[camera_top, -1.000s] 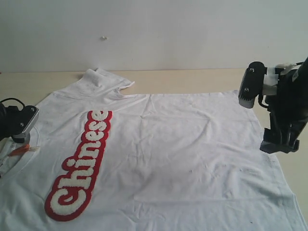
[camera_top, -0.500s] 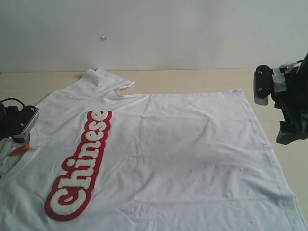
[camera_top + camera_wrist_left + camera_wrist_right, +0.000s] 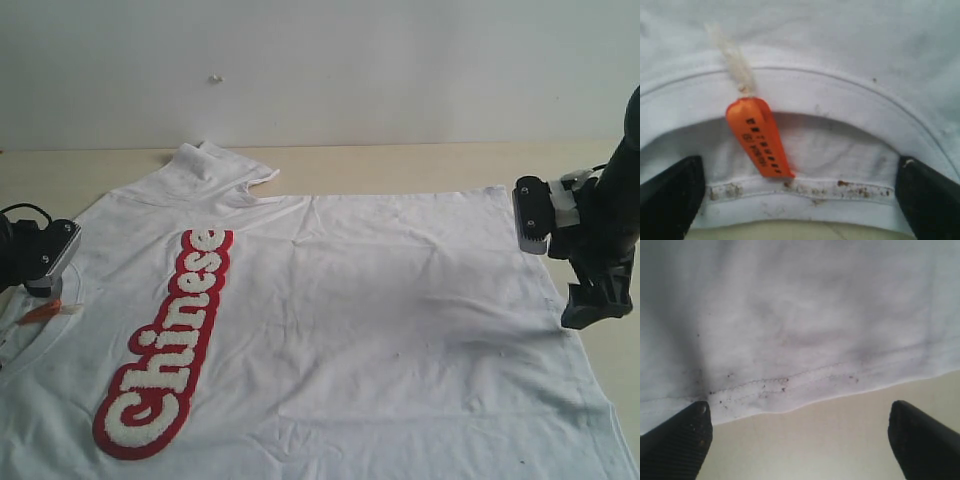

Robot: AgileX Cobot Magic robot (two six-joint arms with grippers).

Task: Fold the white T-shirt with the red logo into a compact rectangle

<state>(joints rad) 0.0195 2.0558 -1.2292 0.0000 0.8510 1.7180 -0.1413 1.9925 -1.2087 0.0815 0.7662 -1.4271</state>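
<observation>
White T-shirt (image 3: 350, 330), spread flat, wrinkled, red logo (image 3: 165, 345)

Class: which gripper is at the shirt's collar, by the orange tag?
The left gripper: its open jaws frame the collar and orange tag. The right gripper shows only a plain stitched hem and table.
</observation>
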